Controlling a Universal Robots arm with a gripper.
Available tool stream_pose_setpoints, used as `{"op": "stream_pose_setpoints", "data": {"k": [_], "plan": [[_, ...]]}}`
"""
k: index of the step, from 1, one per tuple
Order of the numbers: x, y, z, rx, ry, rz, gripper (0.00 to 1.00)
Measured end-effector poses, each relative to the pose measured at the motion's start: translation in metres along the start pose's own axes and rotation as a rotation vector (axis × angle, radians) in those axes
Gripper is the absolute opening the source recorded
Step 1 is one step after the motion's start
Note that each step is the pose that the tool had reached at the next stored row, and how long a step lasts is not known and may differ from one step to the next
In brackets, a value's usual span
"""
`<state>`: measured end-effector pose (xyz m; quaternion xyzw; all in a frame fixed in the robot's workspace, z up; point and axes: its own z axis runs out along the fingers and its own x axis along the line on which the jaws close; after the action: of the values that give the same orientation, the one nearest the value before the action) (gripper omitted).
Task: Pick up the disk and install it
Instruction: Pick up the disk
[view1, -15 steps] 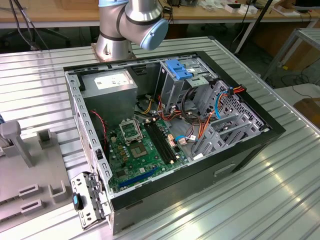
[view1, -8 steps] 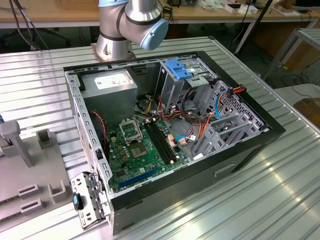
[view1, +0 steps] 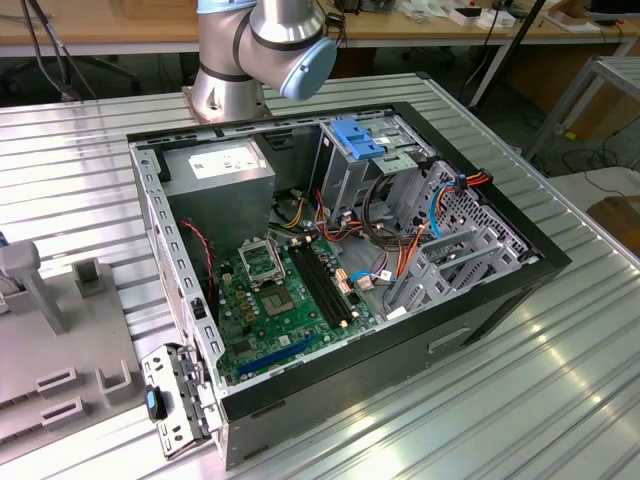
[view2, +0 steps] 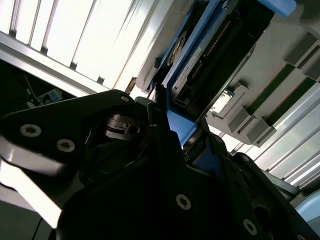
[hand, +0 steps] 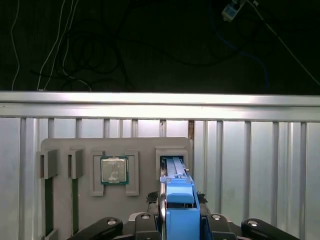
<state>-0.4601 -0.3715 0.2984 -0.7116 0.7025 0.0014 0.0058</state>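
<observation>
- In the exterior view, the arm (view1: 265, 45) stands on the slatted metal table (view1: 500, 400) behind an open computer case (view1: 545, 262).
- Inside the case lie the motherboard (view1: 280, 300), a grey power-supply box (view1: 220, 165) and a blue bracket (view1: 355, 138) on top of the drive cage.
- At the exterior view's left, a grey fixture (view1: 60, 340) rests on the table, close beside the case.
- The first wrist view looks down on that fixture (hand: 145, 145). A processor chip (hand: 114, 170) sits in one pocket, and a framed slot (hand: 172, 162) lies just beside it.
- There the gripper (hand: 180, 212) has its jaws closed narrow on the disk (hand: 179, 200), one on each side of its light-blue carrier.
- The disk is seen edge-on, with its far end reaching into the slot. I cannot tell whether it is seated there.
- The second wrist view shows the same hold from the side. The black gripper (view2: 180, 130) clamps the blue rail, and the disk (view2: 200, 57) runs away from it, showing its connector edge and a strip of label.
</observation>
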Motion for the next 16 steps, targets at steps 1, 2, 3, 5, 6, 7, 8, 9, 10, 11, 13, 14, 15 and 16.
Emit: {"op": "stream_pose_setpoints", "data": {"k": [1, 2, 3, 5, 6, 7, 8, 9, 10, 11, 13, 14, 15, 16], "plan": [[0.0000, 0.0000, 0.0002, 0.0003, -0.0002, 0.000, 0.37], [0.0000, 0.0000, 0.0002, 0.0004, -0.0001, 0.000, 0.37], [0.0000, 0.0000, 0.0002, 0.0003, -0.0001, 0.000, 0.37], [0.0000, 0.0000, 0.0002, 0.0003, -0.0001, 0.000, 0.37], [0.0000, 0.0000, 0.0002, 0.0003, -0.0002, 0.000, 0.37], [0.0000, 0.0000, 0.0002, 0.0003, -0.0001, 0.001, 0.37], [0.0000, 0.0000, 0.0002, 0.0003, -0.0001, 0.003, 0.37], [0.0000, 0.0000, 0.0002, 0.0003, -0.0001, 0.007, 0.37], [0.0000, 0.0000, 0.0002, 0.0004, 0.0000, 0.011, 0.37], [0.0000, 0.0000, 0.0003, 0.0004, 0.0000, 0.015, 0.37], [0.0000, 0.0000, 0.0006, 0.0004, 0.0002, 0.041, 0.37], [0.0000, 0.0000, 0.0007, 0.0005, 0.0003, 0.048, 0.37], [0.0000, 0.0000, 0.0007, 0.0007, 0.0003, 0.049, 0.37], [0.0000, 0.0000, 0.0008, 0.0008, 0.0002, 0.050, 0.37]]}}
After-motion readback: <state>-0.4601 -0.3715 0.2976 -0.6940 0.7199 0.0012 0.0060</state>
